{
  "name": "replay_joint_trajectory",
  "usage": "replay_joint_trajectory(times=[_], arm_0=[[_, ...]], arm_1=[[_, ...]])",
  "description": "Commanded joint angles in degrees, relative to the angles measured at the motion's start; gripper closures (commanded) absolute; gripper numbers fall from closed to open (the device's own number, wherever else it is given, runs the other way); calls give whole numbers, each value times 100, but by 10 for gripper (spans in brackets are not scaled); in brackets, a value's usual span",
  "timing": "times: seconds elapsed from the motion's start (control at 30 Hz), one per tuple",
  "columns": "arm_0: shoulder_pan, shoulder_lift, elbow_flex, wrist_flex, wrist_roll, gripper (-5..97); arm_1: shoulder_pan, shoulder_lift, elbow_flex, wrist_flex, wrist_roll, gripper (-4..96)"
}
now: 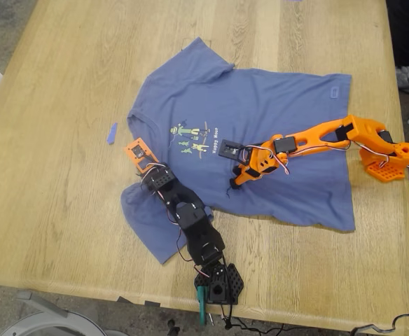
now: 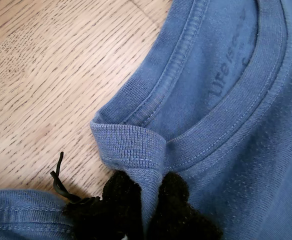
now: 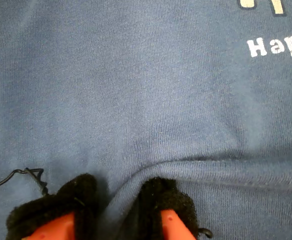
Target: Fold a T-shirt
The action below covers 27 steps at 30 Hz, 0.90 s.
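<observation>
T-shirt [image 1: 274,133] spread on wooden table [image 1: 64,84], first gripper [image 2: 153,200] pinching its collar rib, second gripper [image 3: 118,205] pinching a fabric fold below the chest print.

Matt knit cotton T-shirt [image 1: 274,133]; grained wooden table [image 1: 64,84].

One T-shirt [image 1: 274,133], two arms, one blue tape strip [image 1: 111,133], one table [image 1: 64,84]
</observation>
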Motion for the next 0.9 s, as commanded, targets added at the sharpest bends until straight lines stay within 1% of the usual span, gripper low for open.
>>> replay_joint_trajectory(times=[0.0, 0.1, 0.13, 0.23, 0.5, 0.87], arm_0=[[88, 888, -9, -62, -70, 915], [132, 967, 44, -62, -79, 915], [141, 1002, 62, -62, -79, 915], [193, 1099, 149, -62, -88, 917], [562, 1485, 369, -176, -211, 918], [1151, 2145, 694, -334, -264, 919]], arm_1=[[-141, -211, -185, 272, -62, 772], [-141, -396, -492, 589, -88, 773], [-141, -475, -598, 633, -105, 796], [-141, -659, -896, 729, -114, 910], [26, -1151, -1986, 1090, -35, 914], [422, -2487, -4816, 1986, 26, 914]])
